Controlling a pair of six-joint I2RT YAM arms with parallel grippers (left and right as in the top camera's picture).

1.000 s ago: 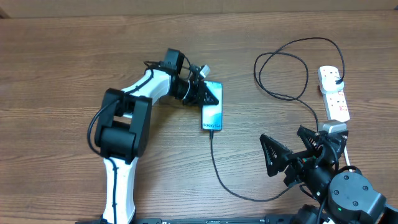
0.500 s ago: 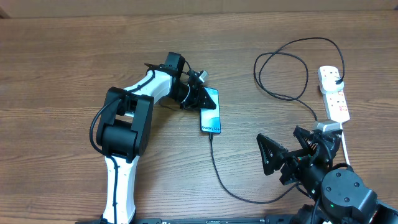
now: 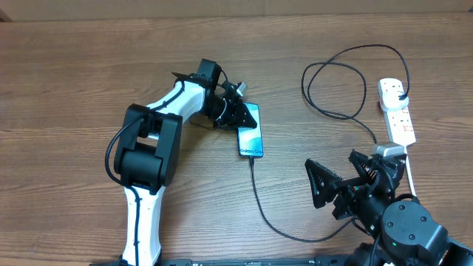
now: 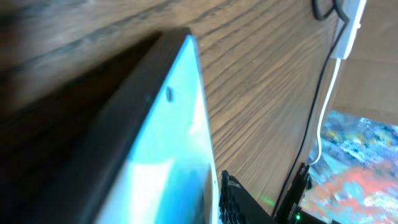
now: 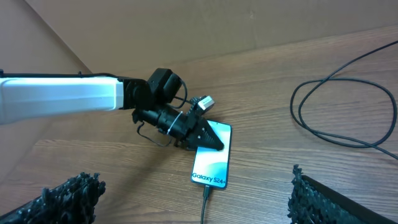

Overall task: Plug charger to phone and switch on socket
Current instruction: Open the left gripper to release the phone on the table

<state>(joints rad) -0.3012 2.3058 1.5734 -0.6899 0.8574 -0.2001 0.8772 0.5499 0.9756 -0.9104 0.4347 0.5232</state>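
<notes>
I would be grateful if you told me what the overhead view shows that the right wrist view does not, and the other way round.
Only overhead: the socket, the plug of the charger in it, and the cable's whole loop. Clearer in right wrist: the lettering on the phone, readable. Both: the charger in the phone's lettered end, the left gripper at its other end, and the open right gripper.

Overhead light is even and diffuse; shadows on the table (image 3: 74, 89) are soft. The left wrist view is heavily blurred: the phone (image 4: 168, 158) sits too close, with pale glare on its screen.
</notes>
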